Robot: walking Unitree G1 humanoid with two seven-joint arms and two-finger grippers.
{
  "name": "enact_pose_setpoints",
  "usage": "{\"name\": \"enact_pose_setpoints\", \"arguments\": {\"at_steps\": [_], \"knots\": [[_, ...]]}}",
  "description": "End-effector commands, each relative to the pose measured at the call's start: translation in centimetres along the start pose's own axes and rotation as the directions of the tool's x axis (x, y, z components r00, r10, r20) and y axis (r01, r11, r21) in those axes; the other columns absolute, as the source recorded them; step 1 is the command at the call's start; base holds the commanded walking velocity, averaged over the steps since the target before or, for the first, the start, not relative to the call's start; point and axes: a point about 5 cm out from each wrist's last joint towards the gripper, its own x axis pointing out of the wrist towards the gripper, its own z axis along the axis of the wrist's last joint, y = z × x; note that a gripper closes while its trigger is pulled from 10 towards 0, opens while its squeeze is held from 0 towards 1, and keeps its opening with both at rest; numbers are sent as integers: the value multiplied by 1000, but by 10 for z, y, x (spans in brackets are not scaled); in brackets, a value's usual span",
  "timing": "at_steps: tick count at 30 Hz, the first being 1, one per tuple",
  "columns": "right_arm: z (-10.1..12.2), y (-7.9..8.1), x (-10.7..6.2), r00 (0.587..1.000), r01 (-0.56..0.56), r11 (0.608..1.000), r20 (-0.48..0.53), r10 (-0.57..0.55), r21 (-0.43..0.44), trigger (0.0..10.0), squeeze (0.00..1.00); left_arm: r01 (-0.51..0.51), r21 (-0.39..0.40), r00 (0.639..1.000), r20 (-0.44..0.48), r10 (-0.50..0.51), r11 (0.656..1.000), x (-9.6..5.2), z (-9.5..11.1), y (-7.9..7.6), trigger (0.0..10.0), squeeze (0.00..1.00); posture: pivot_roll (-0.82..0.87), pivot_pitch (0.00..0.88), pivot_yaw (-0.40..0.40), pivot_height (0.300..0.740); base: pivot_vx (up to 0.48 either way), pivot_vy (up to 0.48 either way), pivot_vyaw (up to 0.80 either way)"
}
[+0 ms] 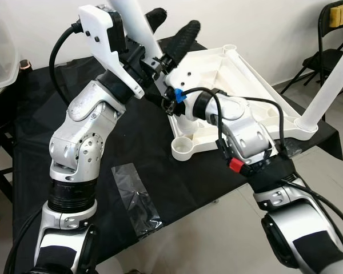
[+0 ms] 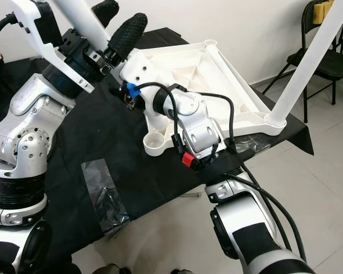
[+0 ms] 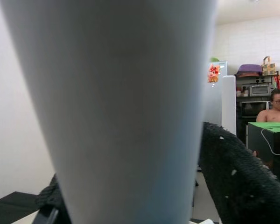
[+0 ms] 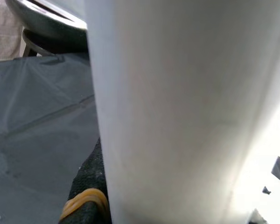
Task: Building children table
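The white children's table top (image 1: 234,74) lies upside down on a black-covered table (image 1: 74,74). One white leg (image 1: 331,85) stands fitted in its right corner. At the top's far-left corner, my left gripper (image 1: 174,23) is raised and shut on a second white leg (image 1: 140,25), tilted, with one black finger (image 3: 242,177) on each side. My right gripper (image 1: 163,97) reaches in below it at the leg's base, close beside the left wrist. Its finger (image 4: 88,186), with a yellow band, lies against the leg (image 4: 177,112). An empty round socket (image 1: 183,147) faces up at the near corner.
A crumpled clear plastic bag (image 1: 137,197) lies on the cloth near the front edge. A black folding chair (image 1: 331,40) stands at the back right on the tiled floor. A person (image 3: 277,109) sits far off in the left wrist view.
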Motion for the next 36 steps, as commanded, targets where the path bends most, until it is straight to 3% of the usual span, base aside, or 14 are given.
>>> {"name": "enact_pose_setpoints", "arguments": {"at_steps": [1, 13, 15, 16, 18, 19, 21, 24, 26, 29, 30, 31, 32, 36], "knots": [[6, 10, 4, 999, -38, 998, 19, 39, -41, 10000, 0, 31, -6, 1000, 1, -31, 1000, 5, 0, -6, 0, 0, 1, 71, -3, 740, 0, 0, 0], [9, 4, 2, 999, -21, 999, 39, 23, -50, 10000, 0, 20, 24, 1000, 0, -20, 1000, 6, 4, -2, 0, 0, 0, 69, -3, 740, 0, 0, 0], [13, 3, 0, 995, -53, 999, 87, 53, 2, 10000, 0, 38, 39, 999, 1, -38, 999, 6, 7, 0, 0, 0, 2, 68, -4, 740, 0, 0, 0], [17, 3, -5, 985, -131, 990, 125, 123, 58, 10000, 1000, 73, 50, 997, 2, -73, 996, 7, 11, 1, 0, 0, 3, 65, -7, 740, 0, 0, 0], [19, 3, -8, 973, -189, 978, 155, 174, 91, 10000, 1000, 98, 57, 995, 2, -98, 994, 8, 14, 1, 0, 0, 3, 65, -7, 740, 0, 0, 0], [22, 1, -14, 954, -256, 964, 180, 240, 69, 10000, 1000, 149, 63, 989, -6, -149, 987, 9, 18, 1, 0, 0, 4, 64, -6, 740, 0, 0, 0], [22, 1, -14, 954, -256, 964, 180, 240, 69, 10000, 1000, 149, 63, 989, -6, -149, 987, 9, 18, 1, 0, 0, 4, 64, -6, 740, 0, 0, 0], [21, 2, -22, 921, -347, 937, 201, 335, 28, 10000, 1000, 230, 16, 973, -37, -230, 973, 11, 19, 0, 0, 0, 3, 60, -9, 740, 0, 0, 0], [10, 3, -30, 887, -444, 896, 147, 437, 17, 10000, 1000, 344, -30, 937, -43, -346, 938, 11, 21, -7, 0, 0, 1, 59, -12, 740, 0, 0, 0], [2, 5, -32, 873, -481, 877, 107, 476, 20, 10000, 1000, 397, -56, 916, -38, -399, 916, 12, 23, -12, 0, 0, 2, 60, -14, 740, 0, 0, 0], [-5, 8, -33, 859, -509, 861, 68, 507, 21, 10000, 710, 453, -80, 889, -43, -457, 888, 13, 23, -17, 0, 0, 1, 59, -13, 740, 0, 0, 0], [-5, 8, -33, 859, -509, 861, 68, 507, 21, 10000, 710, 453, -80, 889, -43, -457, 888, 13, 23, -17, 0, 0, 1, 59, -13, 740, 0, 0, 0], [-10, 10, -32, 852, -523, 852, 44, 522, 26, 10000, 0, 506, -116, 856, -51, -514, 855, 13, 22, -22, 0, 0, 2, 61, -13, 740, 0, 0, 0], [-18, 12, -31, 844, -537, 843, 6, 537, 34, 10000, 0, 582, -166, 801, -55, -596, 796, 14, 20, -29, 0, 0, 3, 62, -14, 740, 0, 0, 0]]}}
